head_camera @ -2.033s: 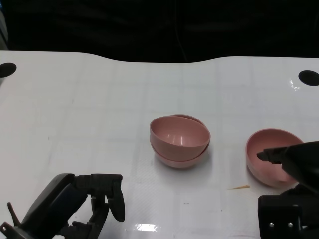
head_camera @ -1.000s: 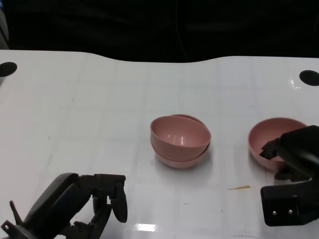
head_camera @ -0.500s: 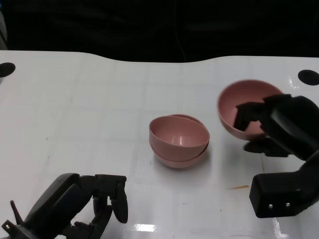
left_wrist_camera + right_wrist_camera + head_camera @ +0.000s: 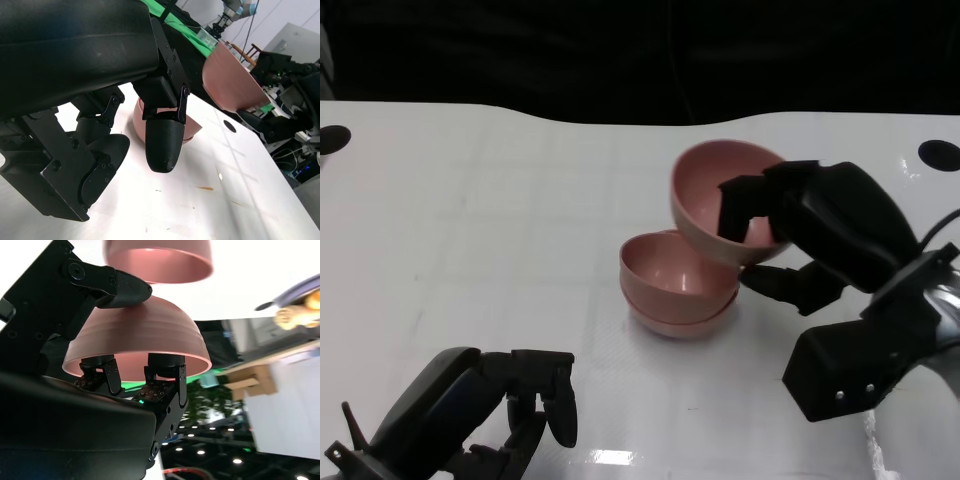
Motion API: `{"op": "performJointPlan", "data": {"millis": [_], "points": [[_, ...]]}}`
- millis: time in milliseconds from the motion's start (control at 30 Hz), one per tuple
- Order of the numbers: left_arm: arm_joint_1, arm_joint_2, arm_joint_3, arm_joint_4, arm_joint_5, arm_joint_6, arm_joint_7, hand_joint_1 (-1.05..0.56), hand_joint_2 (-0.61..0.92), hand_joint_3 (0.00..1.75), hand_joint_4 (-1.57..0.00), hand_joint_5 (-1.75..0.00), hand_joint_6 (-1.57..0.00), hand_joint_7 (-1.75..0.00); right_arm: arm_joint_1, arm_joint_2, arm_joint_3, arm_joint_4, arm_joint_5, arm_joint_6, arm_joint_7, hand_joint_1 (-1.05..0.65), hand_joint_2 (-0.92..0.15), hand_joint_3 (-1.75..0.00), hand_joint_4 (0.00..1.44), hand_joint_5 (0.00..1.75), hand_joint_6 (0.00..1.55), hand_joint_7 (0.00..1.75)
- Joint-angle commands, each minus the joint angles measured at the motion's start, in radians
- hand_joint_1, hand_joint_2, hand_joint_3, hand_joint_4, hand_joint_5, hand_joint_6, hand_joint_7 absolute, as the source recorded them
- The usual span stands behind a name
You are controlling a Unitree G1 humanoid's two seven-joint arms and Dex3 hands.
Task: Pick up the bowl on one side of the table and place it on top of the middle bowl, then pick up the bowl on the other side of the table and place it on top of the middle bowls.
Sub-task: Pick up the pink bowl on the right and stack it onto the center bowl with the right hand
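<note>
Two pink bowls sit stacked [image 4: 678,287] at the table's middle, the upper one tilted in the lower. My right hand [image 4: 807,238] grips a third pink bowl [image 4: 713,196] by its rim, fingers inside and thumb beneath, holding it tilted in the air just above and right of the stack. The right wrist view shows this held bowl [image 4: 135,337] close up with the stacked bowls [image 4: 157,260] beyond it. My left hand [image 4: 510,405] rests low at the near left with fingers curled, holding nothing. In the left wrist view the held bowl [image 4: 227,80] hangs above the stack [image 4: 137,117].
The white table [image 4: 500,230] has a dark round hole at its far left edge [image 4: 332,138] and another at the far right [image 4: 938,154]. A small yellowish sliver [image 4: 204,188] lies on the table near the right arm.
My right hand has taken the right-side bowl off the table, lifted it and carried it left, to just above the middle stack. The left hand has stayed in place.
</note>
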Motion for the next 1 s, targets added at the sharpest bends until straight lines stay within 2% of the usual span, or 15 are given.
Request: {"op": "performJointPlan", "data": {"millis": [33,167,333,567,600,633,700,733,800,833,900,933,1000], "points": [[0.003,0.009,0.004,-0.012,0.005,0.004,-0.005,0.07,0.23,1.58,-0.88,-1.65,-0.86,-1.44,-0.038,0.016,0.008,0.043,0.035,-0.04,0.011,-0.14,-0.33,-1.28,0.98,1.75,0.77,1.67],[0.003,0.011,0.004,-0.012,0.002,0.005,-0.009,0.08,0.23,1.57,-0.88,-1.65,-0.86,-1.44,-0.06,0.036,0.02,0.081,0.053,-0.069,0.038,-0.15,-0.34,-1.26,0.99,1.75,0.75,1.73],[0.004,0.012,0.004,-0.012,0.005,0.007,-0.009,0.08,0.24,1.56,-0.88,-1.64,-0.86,-1.44,-0.086,0.068,0.044,0.129,0.059,-0.078,0.066,-0.13,-0.27,-1.33,1.01,1.75,0.87,1.51],[0.002,0.012,0.003,-0.004,0.01,-0.001,-0.006,0.08,0.24,1.54,-0.88,-1.64,-0.85,-1.44,-0.099,0.094,0.059,0.174,0.065,-0.076,0.095,-0.08,-0.27,-1.31,0.99,1.75,0.9,1.39],[0.001,0.012,0.002,-0.003,0.011,-0.001,-0.006,0.08,0.25,1.54,-0.88,-1.64,-0.85,-1.44,-0.101,0.097,0.058,0.185,0.075,-0.08,0.103,-0.08,-0.29,-1.26,0.97,1.69,0.92,1.19],[0.0,0.012,0.002,-0.001,0.011,-0.004,-0.006,0.08,0.25,1.54,-0.88,-1.64,-0.85,-1.44,-0.1,0.1,0.058,0.194,0.085,-0.084,0.109,-0.09,-0.3,-1.17,0.92,1.63,0.94,0.9],[-0.001,0.011,0.002,0.0,0.012,-0.004,-0.005,0.08,0.24,1.54,-0.88,-1.64,-0.85,-1.44,-0.097,0.097,0.059,0.199,0.086,-0.088,0.115,-0.11,-0.36,-0.97,0.84,1.53,0.95,0.55],[-0.001,0.011,0.003,-0.001,0.013,-0.003,-0.005,0.08,0.24,1.54,-0.88,-1.63,-0.86,-1.43,-0.097,0.092,0.062,0.2,0.078,-0.09,0.113,-0.16,-0.41,-0.85,0.71,1.2,0.88,0.35],[-0.002,0.012,0.003,0.001,0.012,-0.008,-0.005,0.08,0.24,1.54,-0.88,-1.63,-0.86,-1.43,-0.097,0.081,0.069,0.2,0.058,-0.095,0.105,-0.24,-0.5,-0.7,0.65,0.69,0.82,0.14],[-0.002,0.013,0.003,0.001,0.012,-0.007,-0.006,0.08,0.24,1.55,-0.89,-1.63,-0.86,-1.43,-0.095,0.076,0.072,0.197,0.05,-0.094,0.102,-0.26,-0.54,-0.63,0.64,0.57,0.81,0.1],[-0.001,0.013,0.004,-0.002,0.008,-0.002,-0.009,0.07,0.24,1.55,-0.89,-1.63,-0.86,-1.44,-0.092,0.069,0.074,0.191,0.04,-0.097,0.098,-0.29,-0.63,-0.46,0.63,0.45,0.8,0.05],[-0.001,0.013,0.004,-0.002,0.007,0.0,-0.01,0.07,0.24,1.56,-0.88,-1.64,-0.85,-1.44,-0.091,0.065,0.075,0.187,0.035,-0.099,0.097,-0.31,-0.7,-0.33,0.61,0.46,0.8,0.03],[0.001,0.014,0.004,-0.005,0.006,0.004,-0.012,0.07,0.24,1.55,-0.88,-1.64,-0.85,-1.44,-0.089,0.059,0.075,0.185,0.025,-0.106,0.091,-0.35,-0.79,-0.19,0.56,0.54,0.8,0.02]]}}
